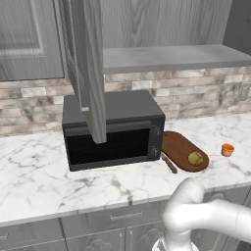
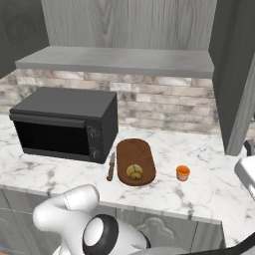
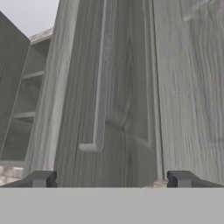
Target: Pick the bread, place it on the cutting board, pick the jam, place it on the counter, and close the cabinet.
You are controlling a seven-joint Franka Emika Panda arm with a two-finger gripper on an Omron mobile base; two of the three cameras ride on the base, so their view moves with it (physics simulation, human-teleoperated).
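Two dark fingertips [image 3: 40,179] of the gripper [image 3: 109,180] stand wide apart before the grey wood-grain cabinet door [image 3: 109,87]. Beyond, the round golden-brown bread [image 2: 133,172] lies on the reddish-brown oval cutting board [image 2: 134,151]; the orange jam jar [image 2: 183,173] stands on the white marble counter [image 2: 209,184].

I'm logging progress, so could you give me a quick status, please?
Gripper open, facing cabinet door. Bread on cutting board; jam on counter. Cabinet doors open.

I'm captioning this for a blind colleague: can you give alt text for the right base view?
The bread sits on the cutting board beside a black microwave, with the jam on the marble counter. Above, the cabinet stands open.
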